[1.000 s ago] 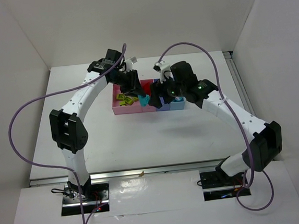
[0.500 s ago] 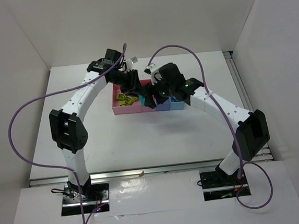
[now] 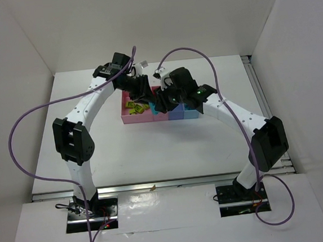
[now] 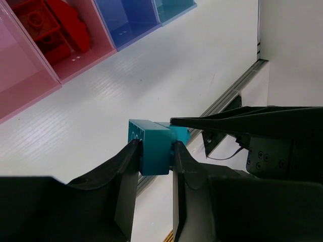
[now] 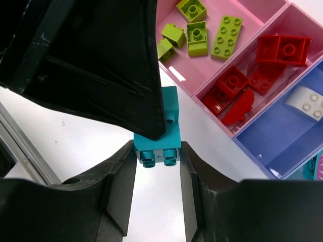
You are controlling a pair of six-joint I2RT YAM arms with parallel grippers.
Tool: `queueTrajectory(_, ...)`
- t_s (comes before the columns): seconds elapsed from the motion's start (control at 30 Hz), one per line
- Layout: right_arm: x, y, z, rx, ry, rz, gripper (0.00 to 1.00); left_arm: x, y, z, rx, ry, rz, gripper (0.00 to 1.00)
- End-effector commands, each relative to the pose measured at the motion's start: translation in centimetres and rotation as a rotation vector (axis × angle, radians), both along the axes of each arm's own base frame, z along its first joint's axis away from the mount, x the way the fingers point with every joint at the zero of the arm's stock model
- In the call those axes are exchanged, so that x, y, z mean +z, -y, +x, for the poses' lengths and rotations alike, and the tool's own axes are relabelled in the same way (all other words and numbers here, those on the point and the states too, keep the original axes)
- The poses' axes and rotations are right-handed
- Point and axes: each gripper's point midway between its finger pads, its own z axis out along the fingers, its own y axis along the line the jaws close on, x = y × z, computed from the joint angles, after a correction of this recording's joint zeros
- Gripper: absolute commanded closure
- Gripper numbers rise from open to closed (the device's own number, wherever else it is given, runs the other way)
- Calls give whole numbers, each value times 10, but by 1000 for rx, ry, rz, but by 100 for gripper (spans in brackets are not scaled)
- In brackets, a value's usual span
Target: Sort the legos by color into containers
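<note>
Bare white table (image 5: 86,146) opens at the lower left of the right wrist view, and glossy translucent bin walls run diagonally at the upper right. The smooth, studded cyan brick (image 5: 157,141) sits mid-frame just off the wide pink bin (image 5: 222,9). The left gripper (image 4: 154,147) pinches it, and the right gripper (image 5: 157,149) presses matte black fingers against both its sides
</note>
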Motion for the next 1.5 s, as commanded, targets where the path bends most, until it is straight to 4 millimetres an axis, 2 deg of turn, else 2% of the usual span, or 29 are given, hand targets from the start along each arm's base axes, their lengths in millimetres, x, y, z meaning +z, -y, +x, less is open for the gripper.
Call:
queueTrajectory(0.0, 15, -10, 8, 11, 43, 32, 74, 18, 4, -5, -37, 34, -51, 100)
queueTrajectory(0.07, 11, -3, 7, -22, 42, 18, 84, 18, 1, -2, -28, 34, -51, 100)
queueTrajectory(0.17, 12, 7, 2, -55, 50, 9, 89, 14, -7, 4, -3, 36, -43, 100)
queueTrajectory(0.2, 17, 8, 1, -61, 52, 21, 89, 9, -8, 4, 9, 18, -33, 100)
queueTrajectory(0.23, 8, 11, -2, -68, 34, 0, 89, 7, -11, 7, 18, 19, -34, 100)
queueTrajectory(0.27, 12, 13, -4, -68, 36, 2, 89, 2, -14, 7, 27, 15, -17, 100)
queueTrajectory(0.33, 6, 20, -6, -97, 22, -17, 89, -6, -20, 11, 49, 10, 3, 100)
queueTrajectory(0.37, 17, 22, -9, -98, 42, -1, 89, -10, -21, 12, 54, 12, 10, 100)
queueTrajectory(0.43, 13, 30, -9, -146, 37, -10, 90, -20, -27, 14, 81, -10, 29, 100)
queueTrajectory(0.5, 25, 37, -8, -177, 60, 6, 90, -24, -28, 15, 94, -14, 38, 100)
queueTrajectory(0.63, 31, 54, -6, -277, 93, 12, 90, -26, -27, 16, 107, -23, 32, 100)
queueTrajectory(0.73, 25, 83, 12, -442, 99, -22, 90, -26, -27, 16, 107, -23, 32, 100)
queueTrajectory(0.77, 20, 97, 25, -525, 96, -66, 90, -27, -28, 17, 112, -20, 39, 100)
queueTrajectory(0.87, 12, 114, 46, -656, 63, -95, 90, -24, -31, 21, 132, 8, 60, 100)
queueTrajectory(0.9, 7, 122, 60, -702, 52, -103, 90, -16, -31, 22, 132, 26, 53, 100)
queueTrajectory(0.97, -3, 131, 70, -746, 18, -110, 90, -11, -29, 22, 134, 52, 64, 100)
queueTrajectory(1.0, -14, 141, 80, -785, -8, -118, 90, -8, -23, 18, 122, 66, 71, 100)
queueTrajectory(1.07, -16, 141, 92, -786, -11, -95, 90, -1, -10, 11, 91, 81, 64, 100)
queueTrajectory(1.1, -24, 140, 93, -785, -22, -107, 90, 2, -7, 11, 87, 92, 67, 100)
queueTrajectory(1.13, -28, 142, 102, -797, -22, -106, 89, -2, -3, 10, 87, 75, 67, 100)
queueTrajectory(1.2, -30, 147, 113, -822, -18, -114, 87, 7, 6, 11, 78, 84, 43, 100)
queueTrajectory(1.23, -38, 150, 121, -832, -25, -120, 87, 5, 12, 11, 63, 77, 38, 100)
queueTrajectory(1.3, -41, 153, 130, -850, -15, -118, 87, 12, 19, 15, 62, 97, 22, 100)
queueTrajectory(1.37, -53, 156, 137, -856, -33, -127, 84, 11, 26, 17, 58, 91, 18, 100)
queueTrajectory(1.4, -48, 159, 145, -868, -24, -117, 84, 12, 33, 19, 50, 89, 6, 100)
queueTrajectory(1.47, -63, 163, 150, -877, -46, -138, 78, 14, 40, 23, 41, 105, -3, 100)
